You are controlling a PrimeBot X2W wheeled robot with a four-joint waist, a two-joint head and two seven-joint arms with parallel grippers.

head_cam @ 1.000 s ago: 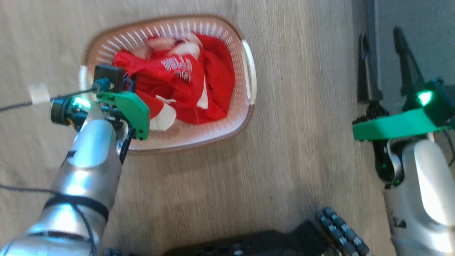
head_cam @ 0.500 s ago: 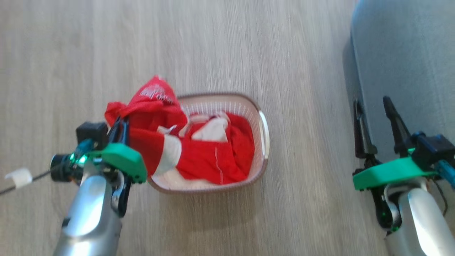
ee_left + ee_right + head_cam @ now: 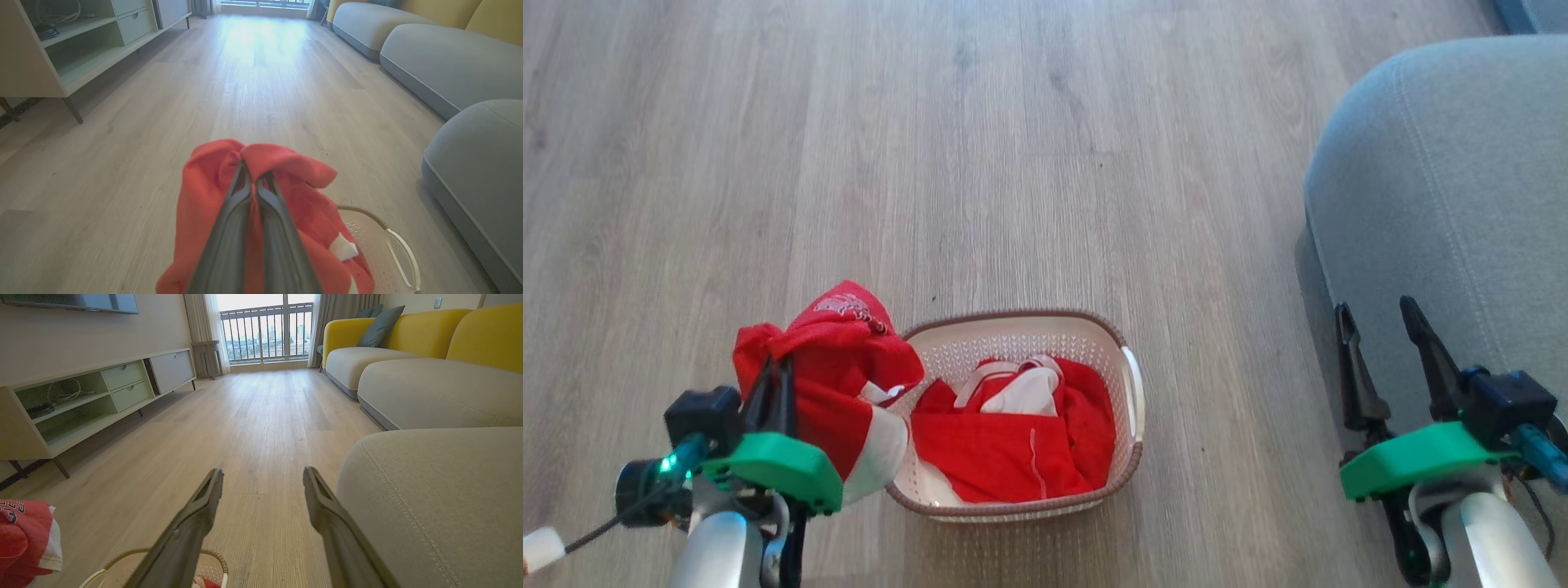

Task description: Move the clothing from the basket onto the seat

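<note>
- One piece of clothing hangs in the left gripper, fingers closed on it, above the basket's left rim.
- More red fabric lies in the basket; the seat looks bare.
- The right gripper hovers beside the seat, fingers wide, empty.
- Wood-plank floor; a low cabinet and sofas line the room.

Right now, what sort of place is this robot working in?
Most likely a home living room: a long sofa with yellow backs and grey seats, a low media cabinet under what looks like a wall-mounted screen, and curtained balcony doors at the far end.
</note>
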